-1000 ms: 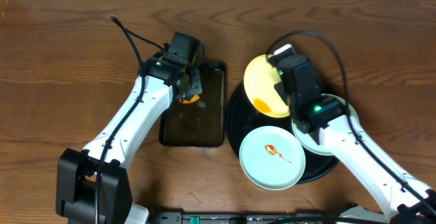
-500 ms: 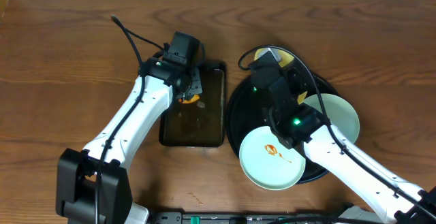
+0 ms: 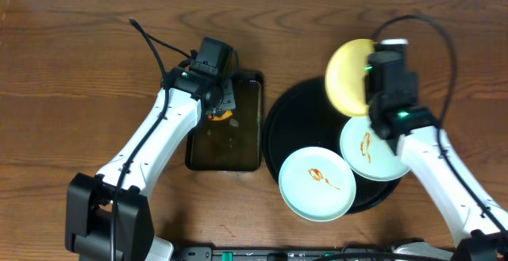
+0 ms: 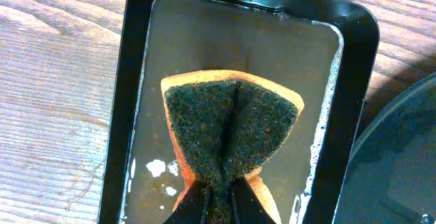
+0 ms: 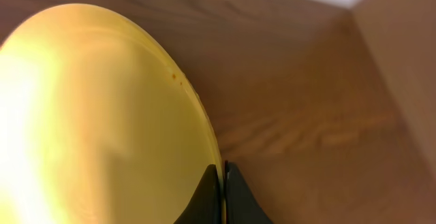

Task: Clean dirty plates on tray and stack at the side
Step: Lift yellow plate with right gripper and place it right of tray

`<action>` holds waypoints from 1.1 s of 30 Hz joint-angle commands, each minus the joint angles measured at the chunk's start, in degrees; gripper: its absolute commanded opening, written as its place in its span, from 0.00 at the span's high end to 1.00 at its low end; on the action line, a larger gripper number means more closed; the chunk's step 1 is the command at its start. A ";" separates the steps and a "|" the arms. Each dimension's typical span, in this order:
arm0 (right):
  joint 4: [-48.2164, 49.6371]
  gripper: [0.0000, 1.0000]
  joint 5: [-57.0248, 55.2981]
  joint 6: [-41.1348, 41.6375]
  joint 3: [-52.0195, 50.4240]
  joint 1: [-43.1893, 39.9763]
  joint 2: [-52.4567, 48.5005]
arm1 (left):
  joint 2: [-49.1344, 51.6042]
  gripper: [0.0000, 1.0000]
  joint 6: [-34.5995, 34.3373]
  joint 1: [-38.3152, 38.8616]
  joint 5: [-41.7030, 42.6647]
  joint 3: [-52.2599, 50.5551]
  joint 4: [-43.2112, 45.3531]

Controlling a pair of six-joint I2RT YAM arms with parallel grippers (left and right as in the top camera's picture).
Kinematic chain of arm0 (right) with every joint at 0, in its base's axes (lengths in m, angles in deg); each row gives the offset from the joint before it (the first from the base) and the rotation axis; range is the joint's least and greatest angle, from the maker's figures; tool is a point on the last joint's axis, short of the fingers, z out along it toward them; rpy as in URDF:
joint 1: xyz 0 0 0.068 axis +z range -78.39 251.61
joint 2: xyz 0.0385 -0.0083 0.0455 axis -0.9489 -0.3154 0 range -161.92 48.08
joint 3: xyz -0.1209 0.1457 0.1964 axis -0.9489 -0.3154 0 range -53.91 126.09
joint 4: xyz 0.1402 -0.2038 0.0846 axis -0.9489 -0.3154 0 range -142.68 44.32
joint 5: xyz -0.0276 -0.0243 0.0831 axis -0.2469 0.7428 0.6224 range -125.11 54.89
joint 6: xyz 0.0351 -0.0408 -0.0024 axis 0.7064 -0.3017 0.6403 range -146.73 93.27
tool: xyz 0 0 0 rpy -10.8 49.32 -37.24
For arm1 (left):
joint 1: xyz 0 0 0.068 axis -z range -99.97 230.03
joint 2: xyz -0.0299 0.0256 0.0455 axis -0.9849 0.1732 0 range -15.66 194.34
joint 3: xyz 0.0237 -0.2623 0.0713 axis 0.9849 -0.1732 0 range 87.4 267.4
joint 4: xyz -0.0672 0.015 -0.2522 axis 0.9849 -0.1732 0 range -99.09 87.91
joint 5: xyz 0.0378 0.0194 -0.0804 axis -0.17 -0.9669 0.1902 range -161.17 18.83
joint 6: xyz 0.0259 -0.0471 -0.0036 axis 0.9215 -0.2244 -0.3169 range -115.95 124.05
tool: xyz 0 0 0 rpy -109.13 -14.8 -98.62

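- The yellow plate (image 3: 346, 74) is held clear of the table (image 3: 79, 55), over the far rim of the tray (image 3: 298, 122), apparently tilted.
- It is pinched at its rim by the right gripper (image 5: 222, 183), whose fingers are clenched on the thin edge only.
- With so narrow a hold the plate could be expected to swing or slip; it would best be carried slowly and without sudden wrist turns.
- The sponge (image 4: 231, 115) is gripped, folded, by the left gripper (image 4: 218, 200) above the wet small tray (image 4: 351, 81).
- If wiping is the step, the plate's face should be turned to the sponge and brought over the small tray, so that drips are caught.
- Pressure should be applied near the pinched edge, not at the free edge, lest the plate be levered out.
- Two mint plates, the front one (image 3: 317, 186) and the right one (image 3: 369, 154), lie on the tray with sauce smears; they should be passed over with room to spare.
- The front one overhangs the rim and should not be knocked.
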State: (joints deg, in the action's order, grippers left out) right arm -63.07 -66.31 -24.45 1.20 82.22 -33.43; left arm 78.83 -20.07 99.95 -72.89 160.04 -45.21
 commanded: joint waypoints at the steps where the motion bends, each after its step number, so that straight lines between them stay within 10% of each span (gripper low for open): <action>1: -0.79 0.99 9.44 7.96 0.17 -9.81 0.63 | 0.24 0.92 0.52 -0.24 -0.72 -0.33 -0.07; 11: -5.64 0.99 19.89 15.06 0.15 -38.86 -0.28 | 0.24 0.92 0.50 -0.24 -0.72 -0.33 -0.11; 24: -5.29 0.99 25.64 15.47 0.15 -49.18 -9.07 | 0.24 0.92 0.50 -0.24 -0.70 -0.33 -0.11; 27: -5.42 0.63 37.24 15.37 0.15 -49.13 -8.92 | 0.24 0.93 0.50 -0.24 -0.70 -0.33 -0.13; 33: -14.56 0.52 62.07 8.35 0.17 -47.67 -7.82 | 0.24 0.92 0.52 -0.24 -0.70 -0.33 -0.13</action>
State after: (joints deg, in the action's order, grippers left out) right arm -73.91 -20.48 -11.05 1.20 33.53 -42.29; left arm 78.83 -20.07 99.95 -72.89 160.02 -45.21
